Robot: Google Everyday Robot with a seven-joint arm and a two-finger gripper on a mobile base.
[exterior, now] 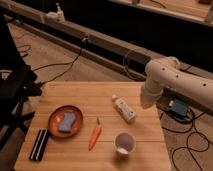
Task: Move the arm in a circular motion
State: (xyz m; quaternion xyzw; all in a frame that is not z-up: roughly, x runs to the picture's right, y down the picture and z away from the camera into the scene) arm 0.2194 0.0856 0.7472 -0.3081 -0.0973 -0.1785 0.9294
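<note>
The arm (172, 80), thick, white and dark-dotted, is being seen reaching in from the right, with its elbow raised beside the right edge of the wooden table (75, 92). The gripper (145, 103) is being held at the arm's white tip, pointing down by the table's right edge. It is near the small white bottle (124, 108) but apart from it. Whether the gripper is spread or closed cannot be told. The bottle is lying flat on the table. A blue sponge (66, 122) is being held in an orange plate (54, 114) at left. A carrot (94, 135) and a white cup (124, 143) are lying toward the front. A black ridged block (39, 144) is lying at the front-left corner. A blue box (178, 107) is sitting on the floor among cables.
</note>
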